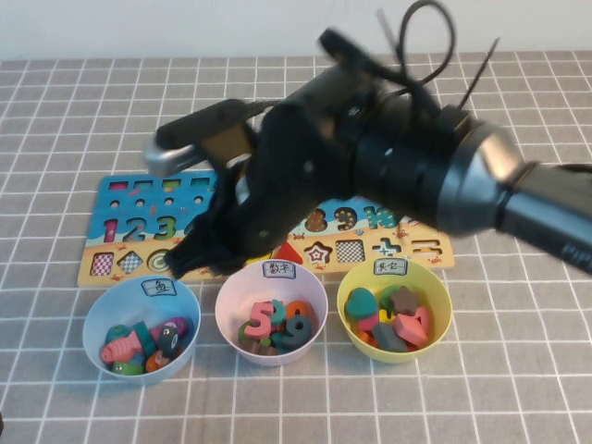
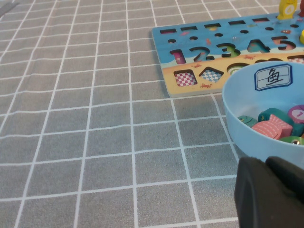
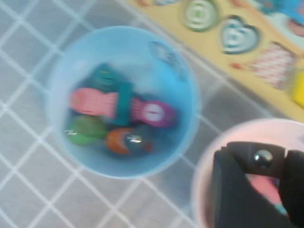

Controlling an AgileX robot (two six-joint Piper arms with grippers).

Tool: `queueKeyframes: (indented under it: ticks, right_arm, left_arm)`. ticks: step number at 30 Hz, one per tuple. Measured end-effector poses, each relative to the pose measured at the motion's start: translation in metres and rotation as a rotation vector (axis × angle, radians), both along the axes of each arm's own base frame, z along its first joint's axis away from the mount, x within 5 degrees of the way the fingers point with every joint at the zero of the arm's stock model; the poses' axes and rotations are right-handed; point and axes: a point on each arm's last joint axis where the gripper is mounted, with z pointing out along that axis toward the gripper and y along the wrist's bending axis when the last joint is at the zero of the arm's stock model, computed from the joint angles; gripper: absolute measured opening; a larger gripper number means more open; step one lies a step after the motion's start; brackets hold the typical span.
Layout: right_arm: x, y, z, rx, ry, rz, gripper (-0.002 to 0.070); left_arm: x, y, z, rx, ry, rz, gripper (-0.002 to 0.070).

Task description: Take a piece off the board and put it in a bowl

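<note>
Presently we list, working outward from the hand.

1. Right hand (image 1: 199,252): matt black, hanging over the board's near edge, above the gap between two bowls. We cannot tell how wide it stands or whether it has hold of anything.
2. Piece: we cannot make it out in any view. If it is carried, the dark hand hides it.
3. Step in hand, as we judge it: the delivery. The hand should go left until it is centred over the pale blue bowl (image 1: 104,310), not the pink bowl (image 1: 231,296) beside it. It should then come low before letting go, so a hard little peg does not bounce off the fish pegs (image 1: 148,342) already heaped inside.
4. Pale blue bowl: smooth round plastic with a thin wall and a white label on its far rim, standing near-left.
5. Board (image 1: 120,217): flat and rectangular, blue over a sandy strip, with cut-out numerals and shapes.
6. Yellow bowl (image 1: 347,291): same make, at the right end of the row, holding chunky shapes.
7. Surface (image 1: 74,111): grey cloth with a white grid.
8. Left hand (image 2: 268,194): parked low, just near of the pale blue bowl. It is closed and empty.
</note>
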Motion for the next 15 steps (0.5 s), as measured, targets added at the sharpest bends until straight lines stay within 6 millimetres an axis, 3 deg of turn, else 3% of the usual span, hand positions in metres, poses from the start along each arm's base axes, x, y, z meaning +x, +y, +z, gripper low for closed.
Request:
queueKeyframes:
  ticks: [8,15]
  right_arm:
    - [-0.024,0.033,-0.014,0.043,-0.028,0.085,0.0183]
    - [-0.031,0.045,-0.033,0.123,-0.083,0.11,0.0183]
  left_arm:
    - [0.0,0.0,0.0,0.0,0.0,0.0,-0.0001]
    - [0.0,0.0,0.0,0.0,0.0,0.0,-0.0001]
